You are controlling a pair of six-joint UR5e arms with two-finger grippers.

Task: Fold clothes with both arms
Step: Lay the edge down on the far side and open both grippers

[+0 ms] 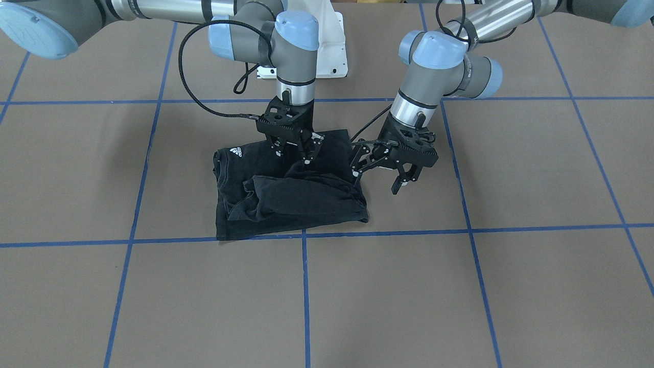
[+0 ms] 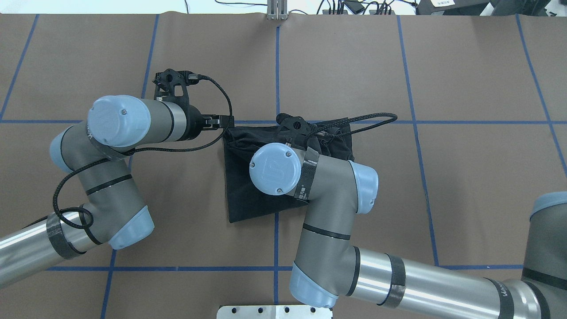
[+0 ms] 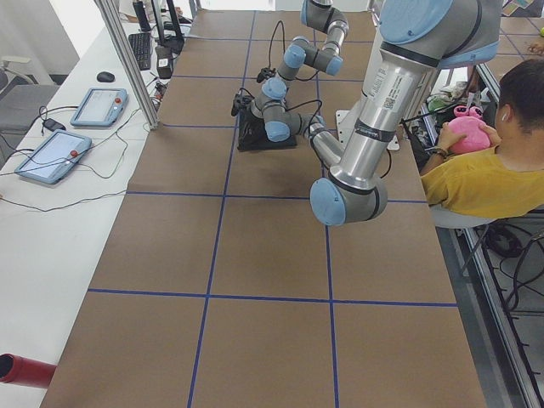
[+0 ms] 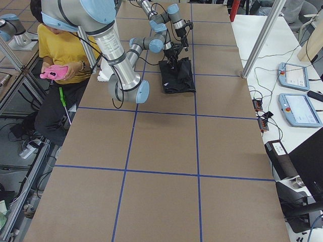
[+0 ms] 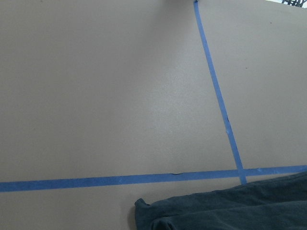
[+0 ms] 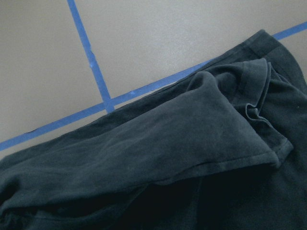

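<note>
The black T-shirt lies folded in a rumpled bundle on the brown table, its small white logo facing up and the chest graphic hidden. It also shows in the overhead view, the left wrist view and the right wrist view, where a sleeve is folded over. My right gripper is open, its tips just above or on the shirt's back part. My left gripper is open and empty, low beside the shirt's edge on my left side.
Blue tape lines divide the brown table into squares. The white base block stands behind the shirt. An operator in yellow sits beside the table. Tablets lie on the side bench.
</note>
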